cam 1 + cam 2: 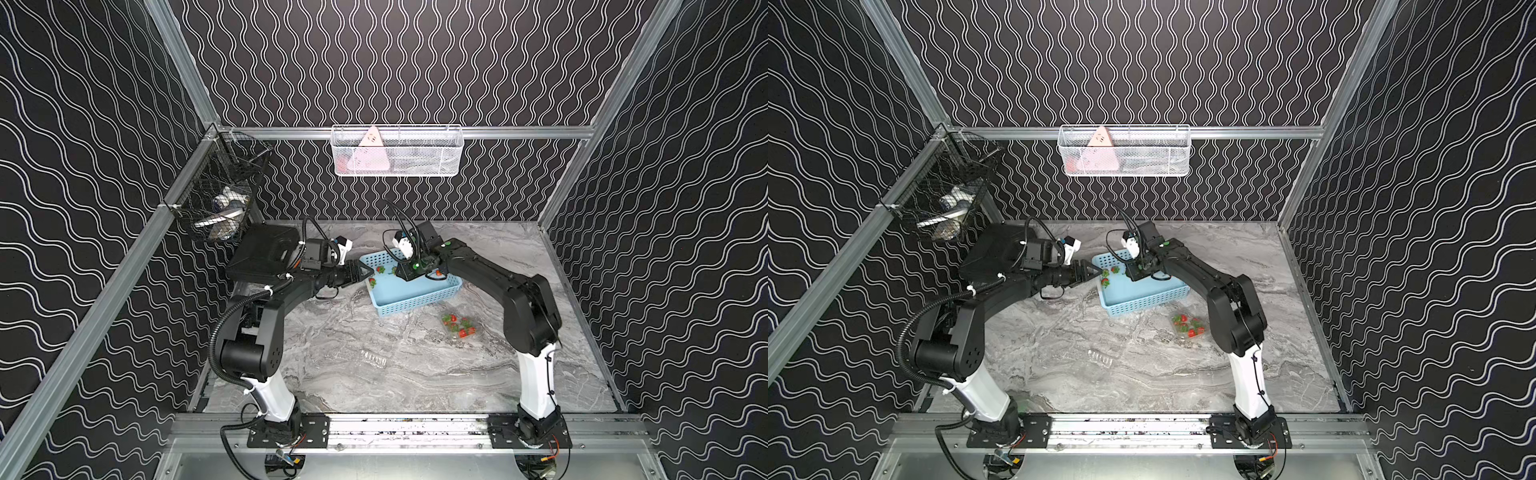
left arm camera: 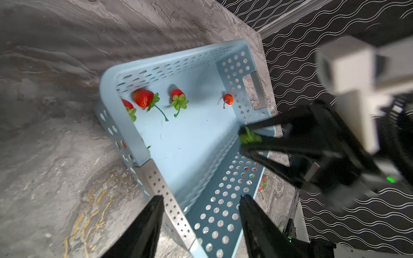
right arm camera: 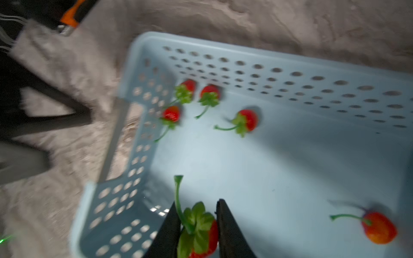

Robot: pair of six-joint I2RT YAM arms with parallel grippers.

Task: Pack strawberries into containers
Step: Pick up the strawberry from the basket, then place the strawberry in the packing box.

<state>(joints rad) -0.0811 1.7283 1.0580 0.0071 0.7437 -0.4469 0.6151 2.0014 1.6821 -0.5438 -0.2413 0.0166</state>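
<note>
Marbled counter [image 1: 374, 374]: left pincer [image 2: 201, 196] gapes empty at one end of the blue basket [image 1: 415, 300]; inside it, right pincer [image 3: 197, 201] grips a strawberry [image 3: 201, 232], apparently mid-pick. Next: carry it to the empty clear container [image 1: 444, 328] at the front of the counter.

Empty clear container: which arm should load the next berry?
Right. The right gripper is shut on a strawberry. The left gripper is open, astride an end wall of the blue basket.
</note>
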